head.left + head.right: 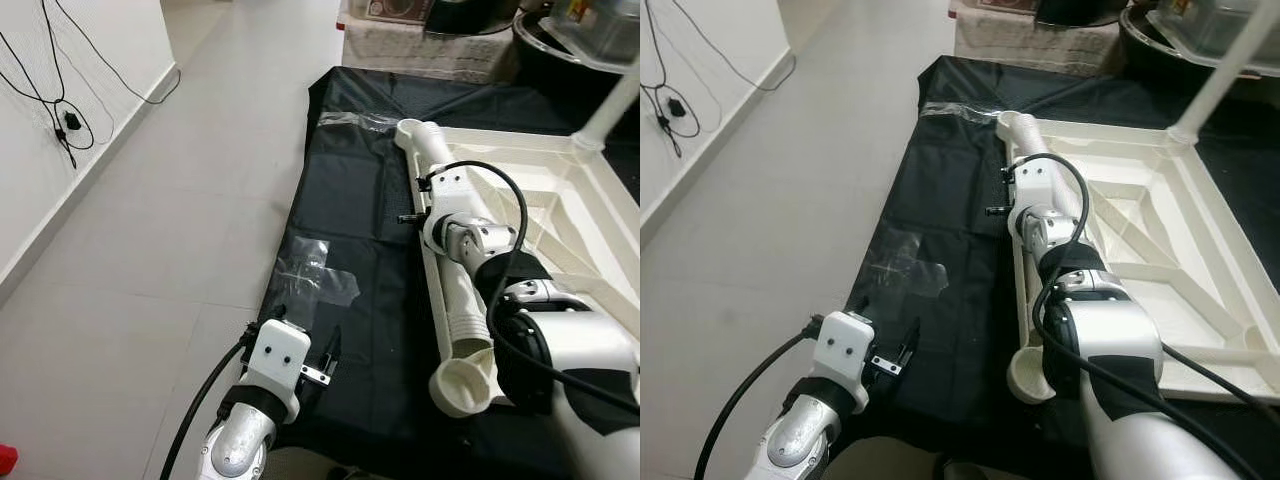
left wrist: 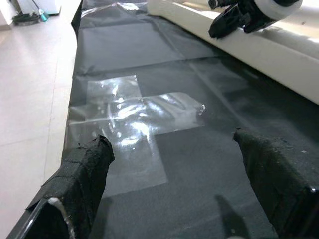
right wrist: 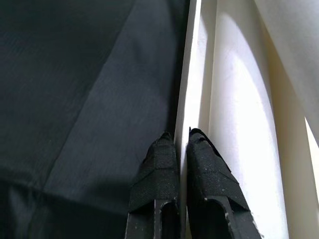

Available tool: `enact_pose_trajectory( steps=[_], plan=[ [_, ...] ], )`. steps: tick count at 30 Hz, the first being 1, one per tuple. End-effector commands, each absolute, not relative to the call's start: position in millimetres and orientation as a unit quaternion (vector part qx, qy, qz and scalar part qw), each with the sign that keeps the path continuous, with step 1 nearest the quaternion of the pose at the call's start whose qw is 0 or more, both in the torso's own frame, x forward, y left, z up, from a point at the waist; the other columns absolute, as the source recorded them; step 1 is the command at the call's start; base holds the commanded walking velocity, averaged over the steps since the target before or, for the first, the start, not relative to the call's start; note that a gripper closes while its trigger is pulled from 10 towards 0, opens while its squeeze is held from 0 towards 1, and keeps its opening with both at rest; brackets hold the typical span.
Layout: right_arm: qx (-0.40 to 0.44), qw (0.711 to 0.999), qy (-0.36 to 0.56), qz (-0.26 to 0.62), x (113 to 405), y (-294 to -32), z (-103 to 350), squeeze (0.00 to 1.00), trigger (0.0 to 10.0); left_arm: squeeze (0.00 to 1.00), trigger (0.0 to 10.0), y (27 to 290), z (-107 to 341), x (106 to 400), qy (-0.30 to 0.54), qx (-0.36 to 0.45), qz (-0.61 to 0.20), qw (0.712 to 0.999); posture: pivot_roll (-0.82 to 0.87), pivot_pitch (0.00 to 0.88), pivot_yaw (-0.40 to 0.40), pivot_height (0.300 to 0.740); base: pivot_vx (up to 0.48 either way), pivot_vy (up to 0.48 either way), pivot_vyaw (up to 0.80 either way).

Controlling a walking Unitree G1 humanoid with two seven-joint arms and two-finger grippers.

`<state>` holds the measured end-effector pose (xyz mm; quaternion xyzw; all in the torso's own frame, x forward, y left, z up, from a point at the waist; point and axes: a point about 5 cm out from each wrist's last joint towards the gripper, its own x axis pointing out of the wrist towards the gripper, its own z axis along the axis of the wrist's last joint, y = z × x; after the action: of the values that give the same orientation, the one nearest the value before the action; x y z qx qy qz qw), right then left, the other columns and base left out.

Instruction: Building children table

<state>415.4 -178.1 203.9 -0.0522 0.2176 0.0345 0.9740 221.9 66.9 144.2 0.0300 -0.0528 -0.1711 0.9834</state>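
Tabletop point(image 1: 560, 210) on sheet point(image 1: 350, 200).

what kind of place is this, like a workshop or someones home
Most likely a room in a home, used as an assembly spot. A pale tiled floor meets a white wall with loose cables, and a black sheet is spread on a table under an upturned white tabletop.

Black sheet point(image 1: 350, 200) left of tabletop point(image 1: 560, 200) open; leg point(image 1: 455, 290) blocks rim

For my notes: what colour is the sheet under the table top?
Black sheet, with clear tape patches; it shows best in the left eye view.
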Motion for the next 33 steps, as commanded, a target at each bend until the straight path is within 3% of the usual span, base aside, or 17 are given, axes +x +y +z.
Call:
enact_pose_trajectory(
  steps=[1, 18, 33],
  plan=[
    [-0.064, 0.948, 0.3, 0.082, 402.1, -170.2, 163.3, 0.0, 0.0, 0.0, 10.0, 68.8, 138.3, 220.8, -0.04, 0.034, -0.169, 0.984, 0.06, 0.215, -0.077, 0.74, 0.0, 0.0, 0.0],
    [-0.066, 0.931, 0.359, 0.033, 386.1, -211.4, 144.0, 0.0, 0.0, 0.0, 10.0, 72.7, 138.9, 223.5, -0.042, 0.038, -0.164, 0.985, 0.06, 0.214, -0.071, 0.74, 0.0, 0.0, 0.0],
    [-0.06, 0.886, 0.444, 0.122, 350.2, -255.5, 124.9, 0.0, 0.0, 0.0, 10.0, 76.0, 135.9, 224.4, -0.04, 0.04, -0.163, 0.985, 0.06, 0.216, -0.057, 0.74, 0.0, 0.0, 0.0]
  ],
)
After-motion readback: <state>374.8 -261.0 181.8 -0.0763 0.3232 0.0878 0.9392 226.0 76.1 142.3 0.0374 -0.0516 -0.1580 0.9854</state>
